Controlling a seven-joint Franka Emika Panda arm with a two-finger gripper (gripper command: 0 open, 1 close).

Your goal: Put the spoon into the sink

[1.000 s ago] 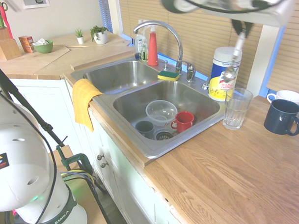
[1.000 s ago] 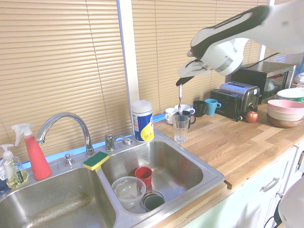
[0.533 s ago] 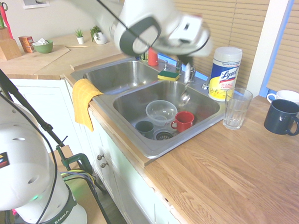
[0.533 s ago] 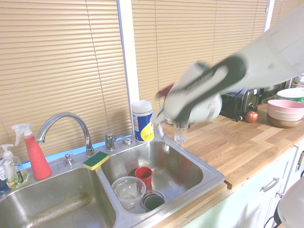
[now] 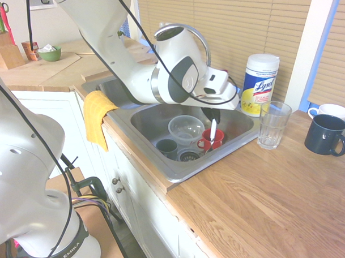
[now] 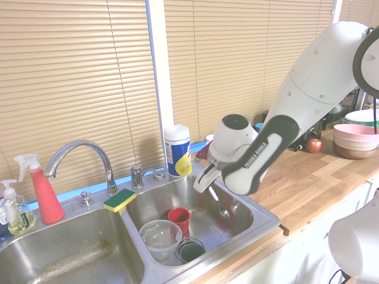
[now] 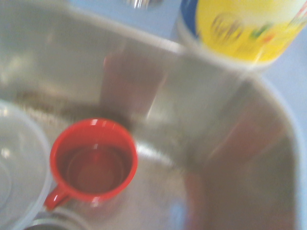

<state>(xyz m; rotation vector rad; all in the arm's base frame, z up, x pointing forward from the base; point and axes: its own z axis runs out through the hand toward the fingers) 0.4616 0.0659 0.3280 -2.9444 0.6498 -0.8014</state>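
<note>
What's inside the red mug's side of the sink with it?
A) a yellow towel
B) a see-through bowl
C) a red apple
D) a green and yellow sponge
B: the see-through bowl sits right beside the red mug in the same basin of the sink.

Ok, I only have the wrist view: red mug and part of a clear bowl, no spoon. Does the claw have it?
Observer: Yes, the claw grips the spoon by its white handle, metal end pointing down.
Operator: Anything on the divider between the basins?
Observer: A green and yellow sponge, at the faucet end.
Operator: And where's the drinking glass?
Observer: Upright on the wooden counter, beside the sink; that's the glass.
</note>
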